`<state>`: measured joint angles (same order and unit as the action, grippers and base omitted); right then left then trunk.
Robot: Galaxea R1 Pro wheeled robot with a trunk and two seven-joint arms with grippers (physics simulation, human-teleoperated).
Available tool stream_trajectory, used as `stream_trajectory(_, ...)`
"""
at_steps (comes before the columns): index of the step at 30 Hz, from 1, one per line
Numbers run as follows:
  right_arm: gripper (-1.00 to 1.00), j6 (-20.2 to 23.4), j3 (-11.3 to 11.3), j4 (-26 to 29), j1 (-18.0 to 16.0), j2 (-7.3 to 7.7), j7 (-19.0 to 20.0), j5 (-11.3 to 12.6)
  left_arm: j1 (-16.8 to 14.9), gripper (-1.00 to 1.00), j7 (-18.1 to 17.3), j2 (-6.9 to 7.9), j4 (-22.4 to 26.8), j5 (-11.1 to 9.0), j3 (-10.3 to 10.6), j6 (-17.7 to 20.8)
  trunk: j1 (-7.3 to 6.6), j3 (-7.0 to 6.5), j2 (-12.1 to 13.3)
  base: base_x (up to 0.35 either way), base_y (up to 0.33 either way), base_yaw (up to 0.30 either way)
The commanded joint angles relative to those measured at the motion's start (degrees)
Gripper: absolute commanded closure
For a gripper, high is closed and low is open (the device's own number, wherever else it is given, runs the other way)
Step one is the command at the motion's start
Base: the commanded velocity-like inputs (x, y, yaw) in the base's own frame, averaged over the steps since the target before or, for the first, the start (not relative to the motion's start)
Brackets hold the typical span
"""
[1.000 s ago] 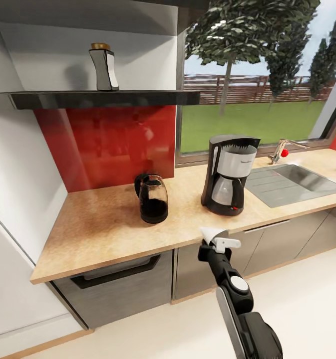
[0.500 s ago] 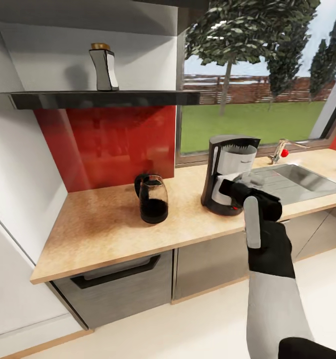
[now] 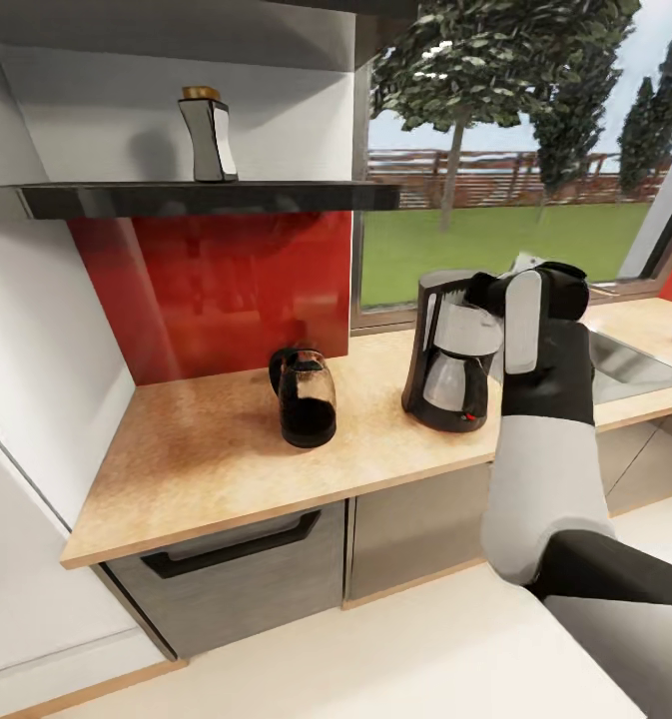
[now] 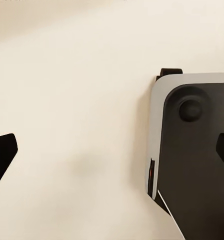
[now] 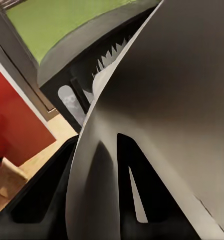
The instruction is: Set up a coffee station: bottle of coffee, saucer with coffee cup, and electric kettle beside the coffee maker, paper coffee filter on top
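A: Nearest, the right hand [image 3: 515, 272] is clamped on the paper coffee filter [image 5: 161, 125]. How should it go on?

B: I'd centre the cone over the open top of the coffee maker [image 3: 458, 350], lower it level, then release.

A: The other hand?

B: The left hand [image 4: 112, 150] hangs with its fingers spread wide, holding nothing.

A: Further back?

B: The electric kettle [image 3: 304, 395] stands on the countertop [image 3: 206, 459] near the maker; the bottle of coffee [image 3: 208, 134] waits on the kitchen shelf [image 3: 186, 198].
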<state>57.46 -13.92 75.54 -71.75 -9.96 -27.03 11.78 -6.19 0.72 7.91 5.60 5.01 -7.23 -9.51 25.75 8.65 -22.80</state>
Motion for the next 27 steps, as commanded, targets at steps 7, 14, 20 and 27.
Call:
stream_trajectory(7,1.00,0.15,-5.07,-16.09,-13.12,2.10,-1.99,0.45,-0.05,-1.00,0.07,0.32,-0.07,0.50,-0.41,-0.24,0.04,0.12,-0.11,0.000,0.000,0.000)
stream_trajectory(14,1.00,0.07,-5.78,-32.51,-24.12,3.42,-13.75,0.52,-0.05,-1.00,0.07,0.49,-0.08,0.45,-0.41,-0.21,0.04,0.12,-0.11,0.000,0.000,0.000)
stream_trajectory(20,1.00,-0.05,-5.84,-47.05,-32.25,3.54,-21.86,0.65,-0.05,-1.00,0.07,0.52,-0.60,0.44,-0.41,-0.24,0.04,0.12,-0.11,0.000,0.000,0.000)
stream_trajectory(27,1.00,0.01,-5.65,-60.48,-38.46,3.56,-23.03,0.48,-0.05,-1.00,0.07,0.56,-0.80,0.44,-0.41,-0.24,0.04,0.12,-0.11,0.000,0.000,0.000)
